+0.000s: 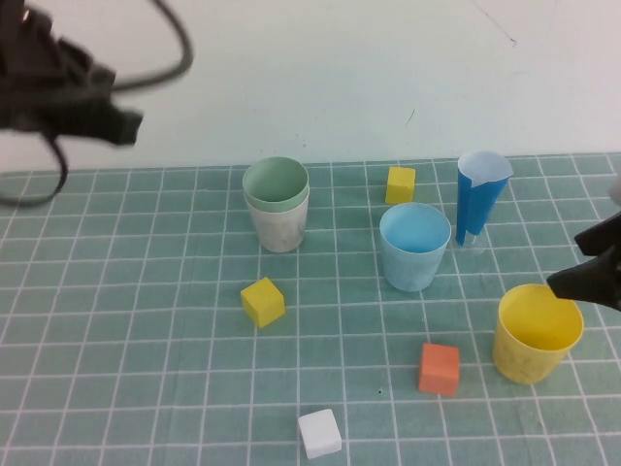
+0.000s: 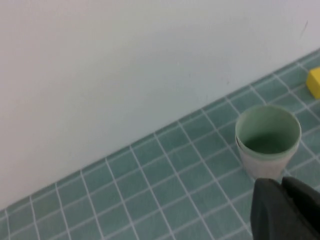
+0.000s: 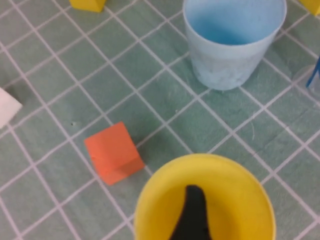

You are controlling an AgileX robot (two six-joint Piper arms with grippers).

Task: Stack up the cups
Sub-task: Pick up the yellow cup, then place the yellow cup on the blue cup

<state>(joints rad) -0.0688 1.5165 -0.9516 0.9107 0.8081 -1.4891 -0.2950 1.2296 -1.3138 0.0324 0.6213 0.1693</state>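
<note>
The sage green cup (image 1: 276, 183) sits nested inside the off-white cup (image 1: 279, 228) at the back middle; the pair also shows in the left wrist view (image 2: 268, 136). The light blue cup (image 1: 415, 246) stands alone right of centre. The yellow cup (image 1: 536, 333) stands upright at the front right. My right gripper (image 1: 574, 262) is open above the yellow cup's far rim, with one finger (image 3: 193, 212) over the cup's mouth. My left gripper (image 1: 121, 124) is shut and empty, raised at the far left, well away from the nested pair.
A tall dark-blue cone cup (image 1: 480, 194) stands just behind the light blue cup. Small cubes lie around: yellow (image 1: 263, 301), yellow (image 1: 400, 183), orange (image 1: 440, 368) near the yellow cup, and white (image 1: 319, 433) at the front. A white wall closes the back.
</note>
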